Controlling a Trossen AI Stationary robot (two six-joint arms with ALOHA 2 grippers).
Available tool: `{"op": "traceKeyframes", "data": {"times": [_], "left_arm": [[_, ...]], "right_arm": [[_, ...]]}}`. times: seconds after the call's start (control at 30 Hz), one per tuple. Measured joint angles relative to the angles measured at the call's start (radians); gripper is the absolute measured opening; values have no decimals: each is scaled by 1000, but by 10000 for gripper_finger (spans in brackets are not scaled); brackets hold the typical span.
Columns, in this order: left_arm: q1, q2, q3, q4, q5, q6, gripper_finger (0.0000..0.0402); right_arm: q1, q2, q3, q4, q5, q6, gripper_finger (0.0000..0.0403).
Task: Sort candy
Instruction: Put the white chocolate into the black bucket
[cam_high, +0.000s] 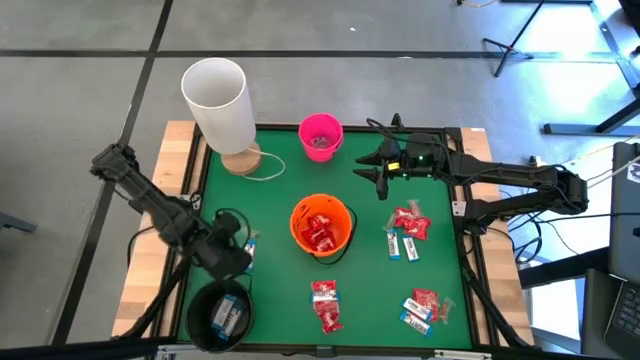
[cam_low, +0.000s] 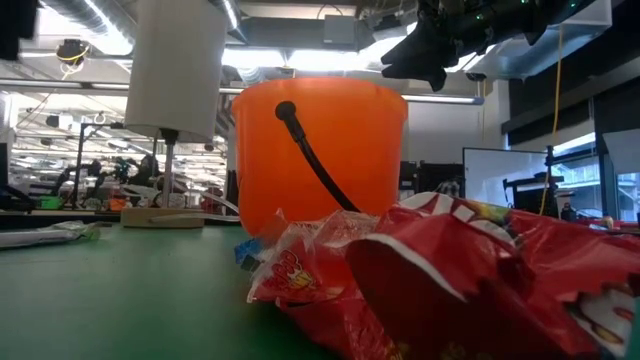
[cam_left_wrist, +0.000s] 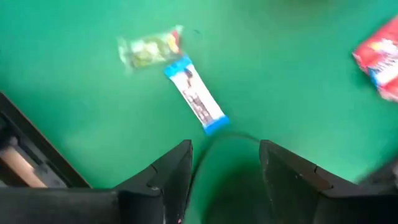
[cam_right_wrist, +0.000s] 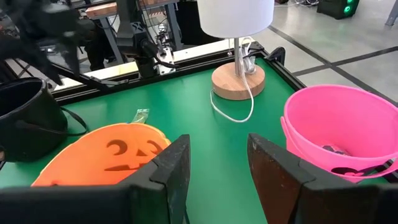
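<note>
Red crinkly candy packets (cam_low: 470, 275) fill the low view's foreground, heaped right at the lens, with the orange bucket (cam_low: 320, 150) just behind them. From above, that orange bucket (cam_high: 321, 225) sits mid-table on the green mat (cam_high: 370, 290) and already holds red packets. More candy lies loose on the mat: a red-and-white cluster (cam_high: 406, 230) at 3 o'clock of the orange bucket, a red pair (cam_high: 325, 303) at 6 o'clock, another mixed cluster (cam_high: 424, 310) at about 4-5 o'clock near the table's edge. Black bucket (cam_high: 220, 315) at 7-8 o'clock of the orange one, some white-and-blue bars inside. Pink bucket (cam_high: 320, 136) at 12 o'clock, small dark items in it, can't tell what. White lamp (cam_high: 220, 105) on a wooden base at 10-11 o'clock, cord looped beside it.

Left gripper (cam_high: 238, 250) hovers at 9 o'clock of the orange bucket, just above the black bucket. Its wrist view shows both fingers (cam_left_wrist: 171, 177) spread apart with nothing between them, the black bucket's rim and handle below. A white-and-blue bar (cam_left_wrist: 196, 99) lies just ahead of the fingers, a greenish clear wrapper (cam_left_wrist: 150, 50) just beside the bar's far end, red candy (cam_left_wrist: 380, 57) off at the frame edge.

Right gripper (cam_high: 383, 170) waits at 3 o'clock of the pink bucket, raised off the mat, fingers (cam_right_wrist: 168, 171) parted and empty, pointed between the orange and pink buckets
</note>
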Motion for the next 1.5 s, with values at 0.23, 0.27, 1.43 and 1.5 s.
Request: {"op": "traceKeyframes", "data": {"times": [0.23,0.27,1.43,1.5], "left_arm": [[149,2,-175,188,79,94,177],[163,2,-208,226,97,95,177],[233,133,-534,692,206,-17,176],[238,134,-534,693,209,-18,176]], "right_arm": [[0,0,0,0,0,-1,156],[0,0,0,0,0,-1,156],[0,0,0,1,-2,-2,156],[0,0,0,0,-1,-2,156]]}}
